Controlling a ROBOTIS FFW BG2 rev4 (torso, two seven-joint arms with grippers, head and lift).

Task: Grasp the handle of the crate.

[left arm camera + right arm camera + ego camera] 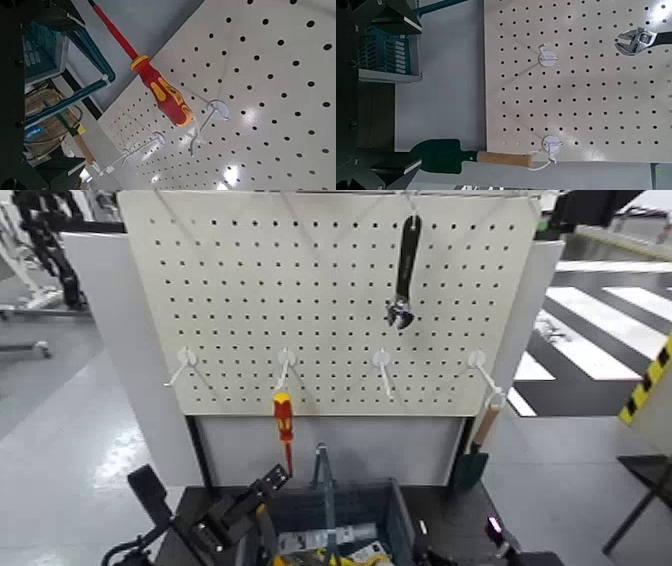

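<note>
So the handle (328,495) rises upright mid-crate (402,525), just right of my left tool (60,93), which is wide open, nothing in it. My right tool (414,95), right of the crate, is open and empty too. Screwdriver (284,418) hangs beyond.

Crate (402,522): blue-grey, open top, pt-filled, low ctr. Handle (329,500): slim, upright, mid-crate.

Workshop-like space (pegboard (330,300) with hanging tools).
</note>
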